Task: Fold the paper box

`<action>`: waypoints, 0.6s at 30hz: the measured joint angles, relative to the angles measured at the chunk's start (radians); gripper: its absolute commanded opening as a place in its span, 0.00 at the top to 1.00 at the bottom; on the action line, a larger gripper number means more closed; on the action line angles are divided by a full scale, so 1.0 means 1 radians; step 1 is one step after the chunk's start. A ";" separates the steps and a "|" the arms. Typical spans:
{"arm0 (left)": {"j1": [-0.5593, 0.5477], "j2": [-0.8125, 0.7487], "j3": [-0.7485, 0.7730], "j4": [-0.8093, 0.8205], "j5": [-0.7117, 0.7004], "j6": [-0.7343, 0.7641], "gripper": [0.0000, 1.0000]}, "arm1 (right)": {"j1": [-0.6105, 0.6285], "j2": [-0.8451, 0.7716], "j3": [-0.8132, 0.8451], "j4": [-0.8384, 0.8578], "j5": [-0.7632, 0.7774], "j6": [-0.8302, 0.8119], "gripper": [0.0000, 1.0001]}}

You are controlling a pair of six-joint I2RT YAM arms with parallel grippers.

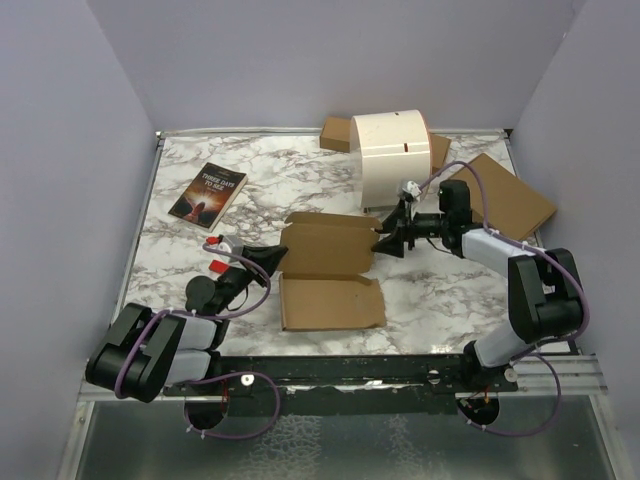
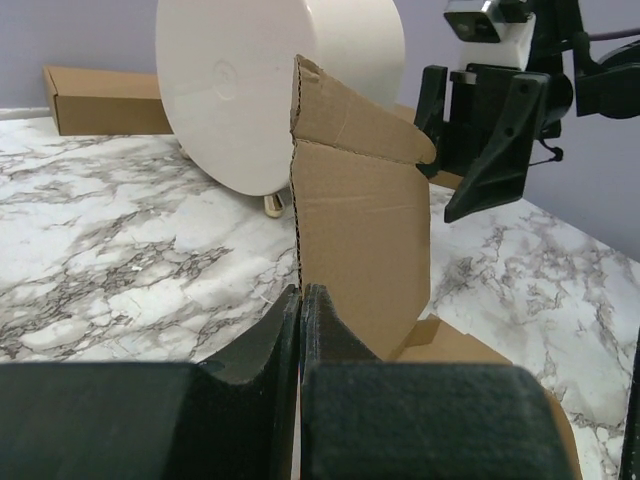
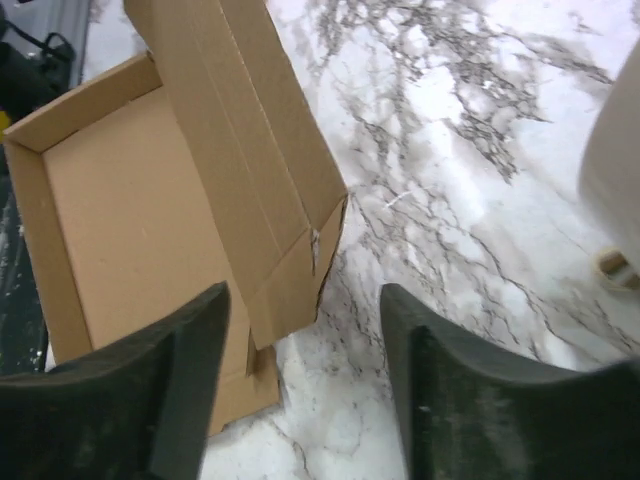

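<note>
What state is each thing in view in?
paper box, partly folded: tray open, one panel raised upright
left gripper, shut on the paper box's raised panel
right gripper, open at the panel's other end, gripping nothing
book, closed, lying flat, cover up
white drum, standing, untouched
flat cardboard, lying flat, untouched

paper box (image 2: 350, 240): bottom edge hidden behind the left gripper (image 2: 301, 297) jaws in the left wrist view.
white drum (image 1: 392, 150): beyond the paper box; top cut off in that view.
cardboard box (image 1: 338, 133): beyond the paper box, partly hidden by the white drum.
book (image 1: 208, 191): left of the paper box; small cover print unreadable.
</note>
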 measured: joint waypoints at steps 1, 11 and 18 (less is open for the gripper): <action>-0.002 0.000 0.000 0.000 0.005 0.000 1.00 | 0.000 0.014 0.000 0.018 -0.019 0.022 0.47; -0.006 0.018 0.006 0.000 0.040 -0.017 0.97 | 0.000 0.077 0.000 0.090 -0.179 0.100 0.92; -0.006 0.032 0.013 0.000 0.063 -0.057 0.73 | 0.000 0.055 0.048 -0.084 -0.193 -0.100 0.99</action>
